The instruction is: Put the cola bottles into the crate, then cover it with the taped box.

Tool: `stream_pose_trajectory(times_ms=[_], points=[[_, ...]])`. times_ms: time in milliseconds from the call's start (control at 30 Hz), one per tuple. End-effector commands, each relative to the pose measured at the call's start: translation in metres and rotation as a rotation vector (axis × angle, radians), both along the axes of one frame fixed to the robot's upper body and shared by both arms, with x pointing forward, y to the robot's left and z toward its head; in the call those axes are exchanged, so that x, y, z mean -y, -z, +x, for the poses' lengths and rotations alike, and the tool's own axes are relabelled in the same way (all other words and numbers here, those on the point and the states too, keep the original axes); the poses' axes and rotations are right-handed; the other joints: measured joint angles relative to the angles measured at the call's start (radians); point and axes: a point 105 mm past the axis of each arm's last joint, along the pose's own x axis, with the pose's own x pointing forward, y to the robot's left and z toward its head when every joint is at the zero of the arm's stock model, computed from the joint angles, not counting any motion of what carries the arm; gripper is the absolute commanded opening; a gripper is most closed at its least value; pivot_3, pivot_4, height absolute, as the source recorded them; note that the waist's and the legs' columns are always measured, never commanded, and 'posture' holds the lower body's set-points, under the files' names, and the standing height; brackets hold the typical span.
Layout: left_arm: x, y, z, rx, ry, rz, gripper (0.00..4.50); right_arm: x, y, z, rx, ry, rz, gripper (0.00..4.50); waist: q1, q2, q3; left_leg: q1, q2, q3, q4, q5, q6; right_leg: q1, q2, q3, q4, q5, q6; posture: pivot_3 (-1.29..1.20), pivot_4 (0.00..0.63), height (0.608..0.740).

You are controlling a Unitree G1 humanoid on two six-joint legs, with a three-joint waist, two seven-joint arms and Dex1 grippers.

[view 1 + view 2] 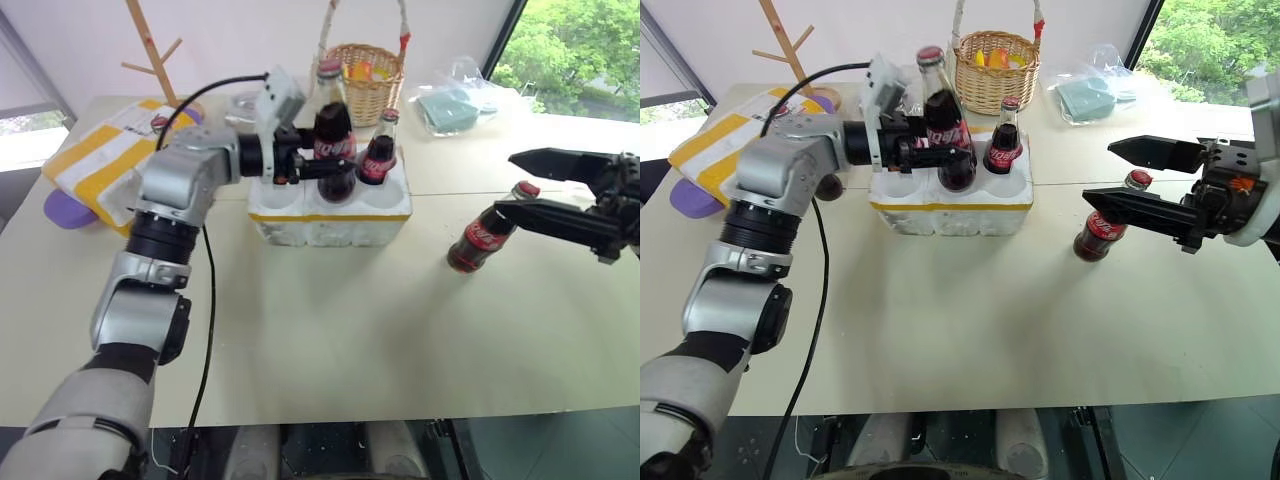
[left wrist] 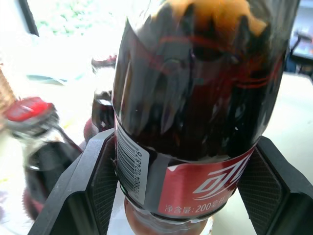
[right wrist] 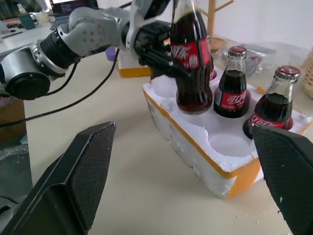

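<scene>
My left gripper (image 1: 308, 160) is shut on a cola bottle (image 1: 335, 140) at its red label and holds it upright over the crate (image 1: 330, 218). The bottle's base sits at the mouth of a front well. The crate is a white foam block with a yellow stripe. Three other bottles stand in it, along its back row. One more bottle (image 1: 486, 232) stands on the table to the right. My right gripper (image 1: 505, 183) hovers open just above that bottle, its fingers wide apart. The taped box (image 1: 95, 160) lies at the back left, partly behind my left arm.
A wicker basket (image 1: 366, 82) stands behind the crate, with a wooden rack (image 1: 155, 50) at the back left. A clear bag holding something green (image 1: 455, 105) lies at the back right. A purple object (image 1: 65, 210) pokes out from under the taped box.
</scene>
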Motion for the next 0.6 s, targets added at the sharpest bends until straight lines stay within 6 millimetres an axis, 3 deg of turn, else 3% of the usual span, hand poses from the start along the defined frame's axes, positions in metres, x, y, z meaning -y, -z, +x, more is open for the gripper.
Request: stream_pose_trajectory(times_ms=[33,467,533,600], points=[[0.009,-0.022,-0.002,0.132,0.035,0.015,2.81,0.0,-0.01,-0.008,0.058,0.003,0.01,4.5,0.002,0.0,0.0,0.0,0.0,0.0,0.0,0.0,0.0,0.0,0.0,0.0,0.0,0.0,0.0,0.0,0.15,0.739],[0.011,0.007,0.017,0.074,-0.05,0.059,2.81,-0.001,-0.006,-0.005,0.057,0.013,0.019,4.5,0.002,0.0,0.0,0.0,0.0,0.0,0.0,0.0,0.0,0.0,0.0,0.0,0.0,0.0,0.0,0.0,0.15,0.739],[0.012,0.013,0.017,0.063,-0.051,0.068,3.84,-0.002,-0.005,-0.004,0.057,0.014,0.014,4.5,0.003,0.0,0.0,0.0,0.0,0.0,0.0,0.0,0.0,0.0,0.0,0.0,0.0,0.0,0.0,0.0,0.15,0.739],[0.012,0.015,0.016,0.061,-0.05,0.072,4.45,-0.002,-0.004,-0.003,0.058,0.014,-0.001,4.5,0.003,0.0,0.0,0.0,0.0,0.0,0.0,0.0,0.0,0.0,0.0,0.0,0.0,0.0,0.0,0.0,0.15,0.739]])
